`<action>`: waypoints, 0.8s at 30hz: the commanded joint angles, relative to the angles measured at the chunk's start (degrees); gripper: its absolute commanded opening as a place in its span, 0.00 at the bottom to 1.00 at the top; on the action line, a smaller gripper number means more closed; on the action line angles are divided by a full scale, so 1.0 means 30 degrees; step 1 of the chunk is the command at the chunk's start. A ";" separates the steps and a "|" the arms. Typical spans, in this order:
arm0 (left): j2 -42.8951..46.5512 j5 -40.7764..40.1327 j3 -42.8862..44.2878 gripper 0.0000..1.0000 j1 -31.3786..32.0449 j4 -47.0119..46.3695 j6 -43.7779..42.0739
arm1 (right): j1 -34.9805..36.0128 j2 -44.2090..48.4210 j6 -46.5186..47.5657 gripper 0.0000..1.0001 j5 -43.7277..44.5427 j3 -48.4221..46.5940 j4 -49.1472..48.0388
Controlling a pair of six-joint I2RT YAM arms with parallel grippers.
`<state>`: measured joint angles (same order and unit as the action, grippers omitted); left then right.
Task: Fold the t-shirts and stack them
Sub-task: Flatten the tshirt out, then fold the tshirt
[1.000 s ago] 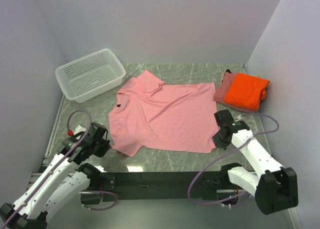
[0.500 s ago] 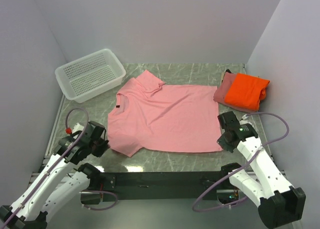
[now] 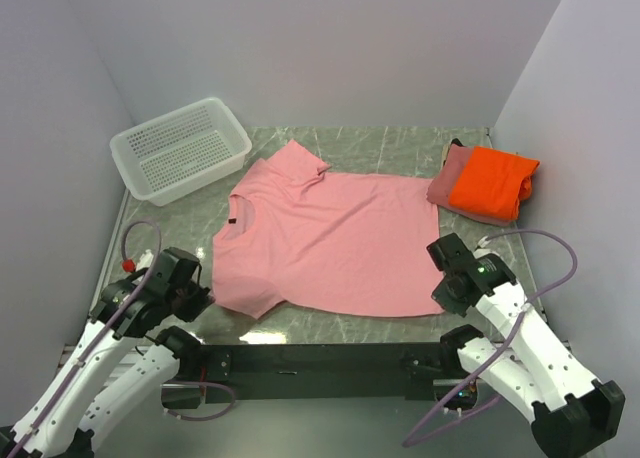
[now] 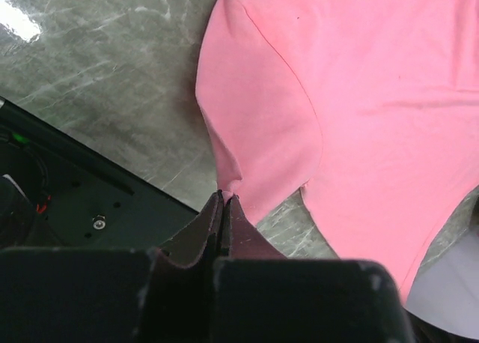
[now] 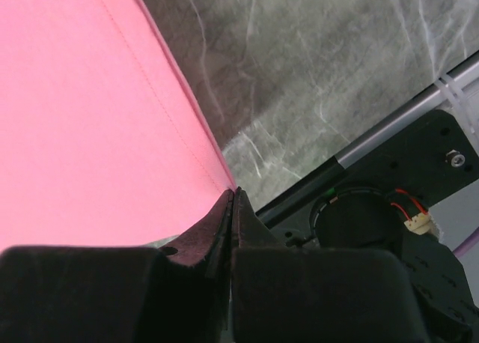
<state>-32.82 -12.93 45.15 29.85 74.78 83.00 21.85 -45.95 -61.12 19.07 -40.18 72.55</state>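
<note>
The left tool (image 4: 223,199), clamped on a sleeve tip, and the right tool (image 5: 233,195), pinching a hem corner, likely stretch the light pink cloth t-shirt (image 3: 330,243) flat between them on the grey marbled table (image 3: 400,148) for folding.

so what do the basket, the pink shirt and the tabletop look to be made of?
The basket: white moulded plastic, slightly glossy; rigid perforated grid walls. The pink t-shirt: soft matte knit cloth, likely cotton; wrinkles, stitched hems. The tabletop: grey-green marble pattern, glossy glare; stone or printed laminate, can't tell.
</note>
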 commanded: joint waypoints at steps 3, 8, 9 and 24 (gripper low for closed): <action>0.0743 0.0763 0.0830 0.00 0.0071 0.1234 -0.0333 | 0.1094 0.0581 -0.1685 0.00 0.0295 -0.0667 0.1830; 0.0686 0.1115 0.0744 0.00 0.0071 -0.0250 -0.1296 | 0.1361 0.0612 -0.1687 0.00 0.0615 -0.0960 0.2066; 0.0569 0.1232 0.0656 0.00 0.0071 -0.0811 -0.2083 | 0.1390 0.0350 -0.1454 0.00 0.0616 -0.0961 0.1746; -1.1262 0.1735 0.4869 0.00 0.0042 -0.9193 -1.2077 | -0.0363 -0.5683 0.2852 0.00 -0.0845 -0.2513 -0.4260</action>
<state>-63.70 -6.11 54.15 29.85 53.71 55.83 23.59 -61.21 -56.10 17.85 -45.71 65.80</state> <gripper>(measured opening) 0.013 0.007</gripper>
